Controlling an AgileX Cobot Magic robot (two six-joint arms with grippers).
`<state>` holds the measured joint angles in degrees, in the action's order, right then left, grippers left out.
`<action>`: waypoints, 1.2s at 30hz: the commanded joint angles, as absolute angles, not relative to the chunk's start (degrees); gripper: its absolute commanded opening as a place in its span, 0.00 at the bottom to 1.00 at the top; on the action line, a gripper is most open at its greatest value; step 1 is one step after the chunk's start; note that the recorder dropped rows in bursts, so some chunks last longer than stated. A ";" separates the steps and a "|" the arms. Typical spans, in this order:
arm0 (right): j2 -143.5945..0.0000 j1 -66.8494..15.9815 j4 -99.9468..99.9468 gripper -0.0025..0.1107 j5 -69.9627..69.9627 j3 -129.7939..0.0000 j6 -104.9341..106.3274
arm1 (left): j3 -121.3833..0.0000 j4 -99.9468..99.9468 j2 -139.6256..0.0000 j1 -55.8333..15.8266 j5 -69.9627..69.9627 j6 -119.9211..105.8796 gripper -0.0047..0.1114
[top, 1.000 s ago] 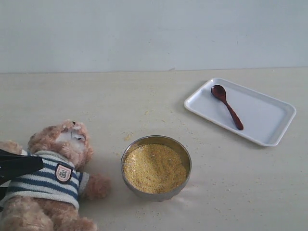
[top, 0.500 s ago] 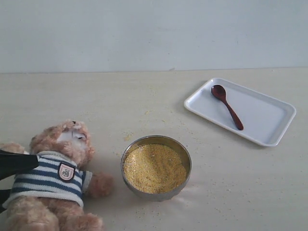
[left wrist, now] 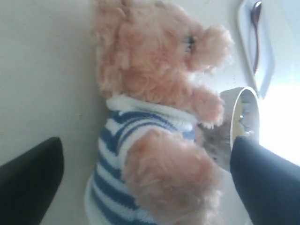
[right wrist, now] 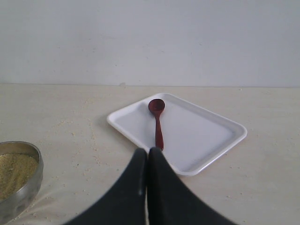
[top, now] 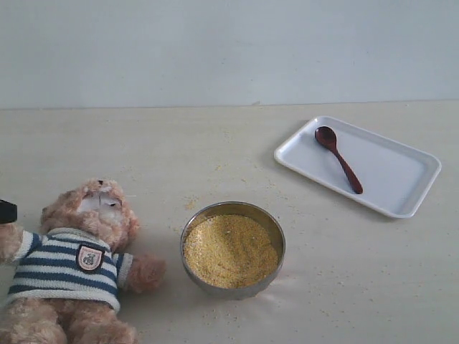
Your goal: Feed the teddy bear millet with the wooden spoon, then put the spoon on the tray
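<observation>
The teddy bear (top: 79,258) lies on its back at the front left of the table, face up. Just right of it, a steel bowl (top: 233,209) is filled with millet (top: 229,251). On the white tray (top: 401,175) at the back right rests the wooden spoon (top: 340,160). Only the tip of my left gripper (top: 6,211) shows at the left edge; in the left wrist view it (left wrist: 145,145) stands open, its fingers wide on either side of the bear's arm (left wrist: 168,178). My right gripper (right wrist: 148,152) is shut and empty, short of the tray (right wrist: 201,131) and the spoon (right wrist: 158,124).
Stray millet grains are scattered on the beige tabletop (top: 215,158) around the bowl and towards the tray. A plain pale wall runs along the back edge. The bowl (right wrist: 28,187) sits off to one side of the right gripper.
My left gripper has pulled back leftward off the bear's chest, leaving only its tip in view. The bear has shifted slightly and its arm now shows. Spoon, tray and bowl stayed put.
</observation>
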<state>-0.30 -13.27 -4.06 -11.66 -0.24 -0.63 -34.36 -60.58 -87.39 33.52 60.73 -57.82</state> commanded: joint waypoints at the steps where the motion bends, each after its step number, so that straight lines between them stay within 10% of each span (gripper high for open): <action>1: 0.00 -13.13 -4.07 0.02 -11.83 0.00 -0.55 | -40.15 -52.68 -80.12 33.69 62.48 -45.66 0.81; 9: 0.00 -13.13 -4.22 0.02 -11.83 0.00 -0.55 | -40.70 -61.65 -64.62 33.59 64.16 -44.76 0.77; 21: 0.00 -13.13 -4.22 0.02 -11.83 0.00 -0.55 | -40.70 -75.35 -37.30 33.59 64.51 -34.71 0.10; 36: 0.00 -13.13 -4.19 0.02 -11.83 0.00 -0.55 | -40.70 -85.83 -25.67 33.44 64.31 -32.52 0.08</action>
<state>-0.30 -13.27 -4.06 -11.66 -0.24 -0.63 -40.30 -88.02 -27.45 33.52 65.34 -33.04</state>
